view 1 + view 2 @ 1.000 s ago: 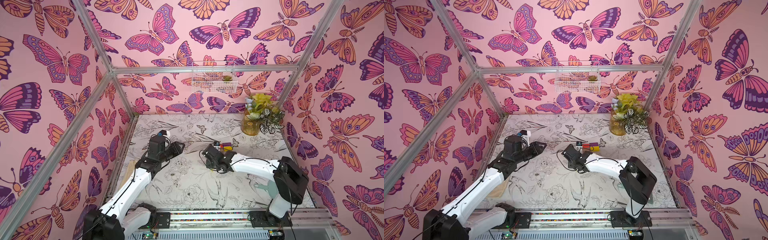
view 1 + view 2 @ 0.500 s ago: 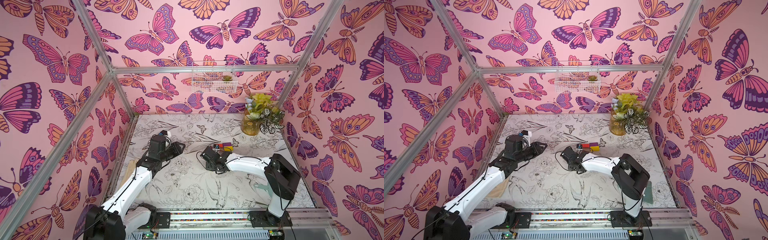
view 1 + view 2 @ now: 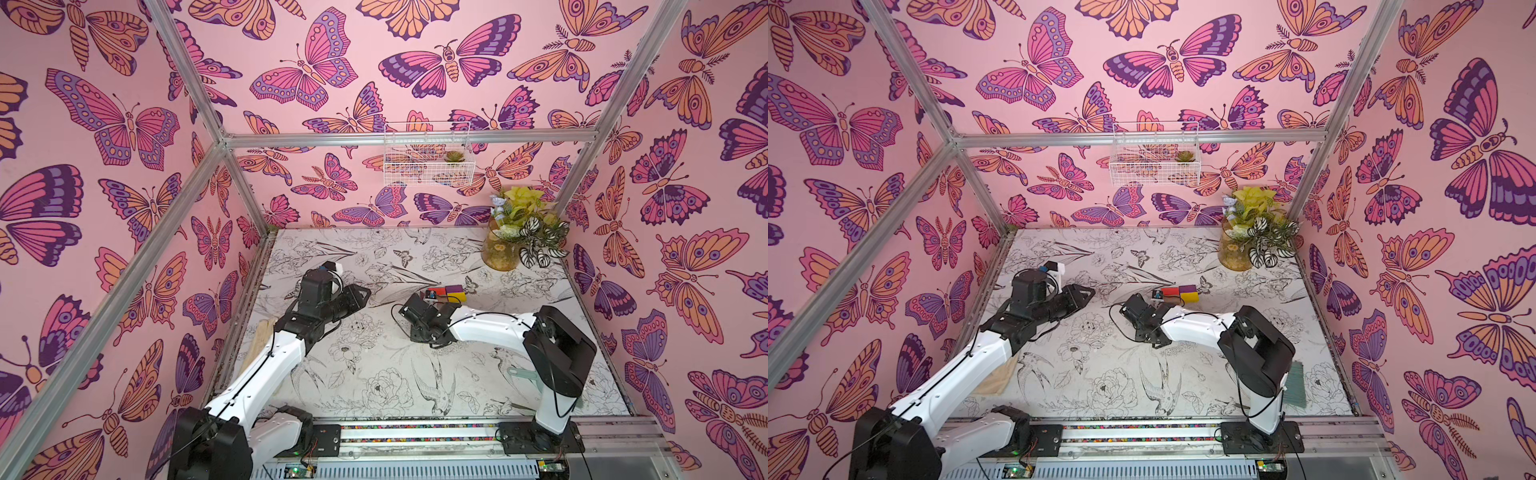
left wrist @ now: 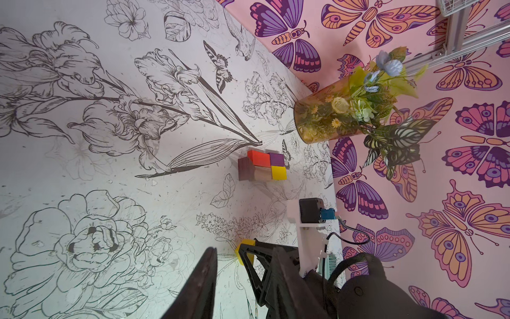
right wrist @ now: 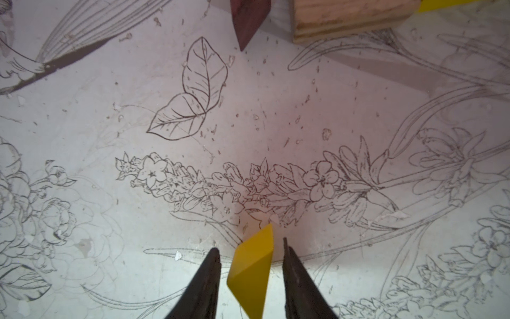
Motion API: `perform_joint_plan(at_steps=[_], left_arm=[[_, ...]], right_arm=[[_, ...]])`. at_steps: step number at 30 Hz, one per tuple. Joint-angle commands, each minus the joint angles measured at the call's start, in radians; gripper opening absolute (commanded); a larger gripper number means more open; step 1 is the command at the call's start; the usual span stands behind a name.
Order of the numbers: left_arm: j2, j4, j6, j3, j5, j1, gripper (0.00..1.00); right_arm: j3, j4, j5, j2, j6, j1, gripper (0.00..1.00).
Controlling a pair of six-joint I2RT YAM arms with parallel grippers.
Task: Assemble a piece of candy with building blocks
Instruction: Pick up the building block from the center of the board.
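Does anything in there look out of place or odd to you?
Only one thing: the block cluster has a brown triangle at one end but nothing at the other. The yellow triangle lies apart, between the open fingers of the right gripper, a gap on each side.

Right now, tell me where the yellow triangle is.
In the right wrist view, the yellow triangle lies on the table between the right gripper's open jaws, short of the brown triangle.

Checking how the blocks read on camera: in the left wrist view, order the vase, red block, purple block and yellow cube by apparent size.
1. vase
2. red block
3. purple block and yellow cube: they look alike, so not ranked.
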Motion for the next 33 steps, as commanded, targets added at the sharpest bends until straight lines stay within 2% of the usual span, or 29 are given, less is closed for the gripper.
perform_joint_plan(at_steps=[1,10,21,25,28,33], left_arm=[[0.009,0.018,0.01,-0.002,0.019,0.006,0.37],[0.009,0.018,0.008,-0.009,0.015,0.007,0.37],[0.016,0.018,0.006,-0.008,0.02,0.006,0.36],[0.021,0.017,0.005,-0.01,0.017,0.008,0.36],[0.027,0.019,0.005,-0.006,0.018,0.008,0.36],[0.036,0.021,0.002,-0.004,0.015,0.007,0.36]], right_arm=[[0.033,-0.03,-0.003,0.019,-0.004,0.005,0.39],[0.032,-0.048,0.022,0.014,-0.012,0.004,0.31],[0.038,-0.066,0.036,-0.008,-0.047,0.0,0.15],[0.05,-0.109,0.115,-0.086,-0.125,-0.011,0.11],[0.028,-0.112,0.147,-0.187,-0.216,-0.055,0.11],[-0.07,-0.07,0.079,-0.361,-0.365,-0.244,0.11]])
